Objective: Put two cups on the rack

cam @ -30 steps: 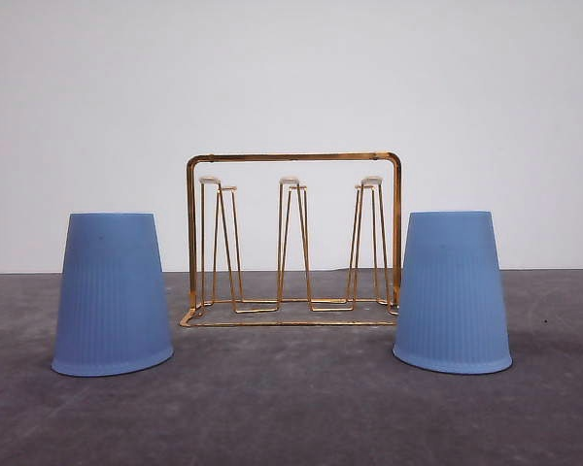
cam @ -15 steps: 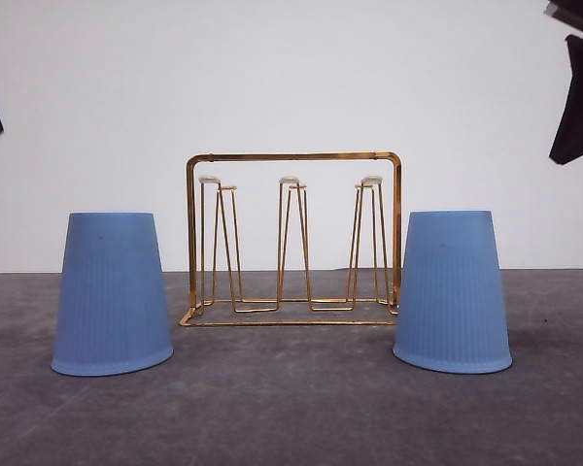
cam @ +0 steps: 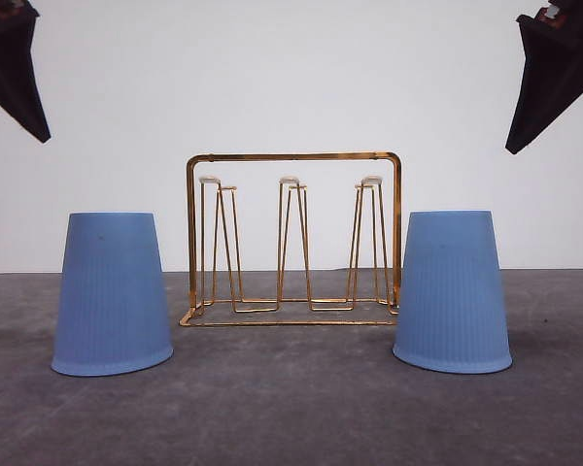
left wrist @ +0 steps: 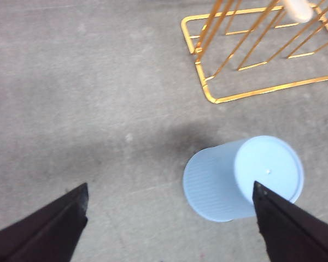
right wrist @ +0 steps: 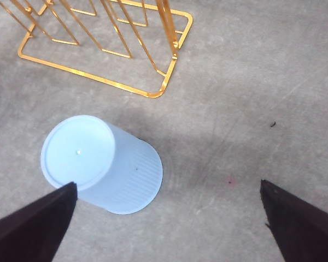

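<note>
Two light blue ribbed cups stand upside down on the grey table: the left cup and the right cup. Between them and a little farther back stands the gold wire rack, with nothing on its white-tipped prongs. My left gripper hangs open high above the left cup; one of its dark fingers shows at the upper left. My right gripper is open high above the right cup, a finger at the upper right. Neither touches anything.
A plain white wall rises behind the grey table. The rack's arched handle sits clearly higher than the cup tops.
Both grippers have come down into the front view's upper corners, lower and farther inward than half a second ago. Cups and rack have not moved.
</note>
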`<control>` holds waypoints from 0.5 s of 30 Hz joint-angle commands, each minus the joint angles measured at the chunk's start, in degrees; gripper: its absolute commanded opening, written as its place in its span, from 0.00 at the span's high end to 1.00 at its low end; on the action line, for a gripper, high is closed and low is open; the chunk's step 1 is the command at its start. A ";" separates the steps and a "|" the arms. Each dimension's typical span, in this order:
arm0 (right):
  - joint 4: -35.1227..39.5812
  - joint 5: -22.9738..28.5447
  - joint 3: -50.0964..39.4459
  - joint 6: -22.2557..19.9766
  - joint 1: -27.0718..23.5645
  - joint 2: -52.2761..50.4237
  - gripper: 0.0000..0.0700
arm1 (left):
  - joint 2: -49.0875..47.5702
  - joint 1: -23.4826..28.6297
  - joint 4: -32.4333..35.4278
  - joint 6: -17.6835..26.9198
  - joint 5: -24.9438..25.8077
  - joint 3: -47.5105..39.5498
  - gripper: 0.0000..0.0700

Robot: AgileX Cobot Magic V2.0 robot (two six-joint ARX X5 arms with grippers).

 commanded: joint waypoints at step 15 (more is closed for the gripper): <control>0.27 -0.09 0.87 -0.39 0.26 0.37 0.00 | 10.34 -14.41 8.18 -3.93 -2.66 1.31 0.15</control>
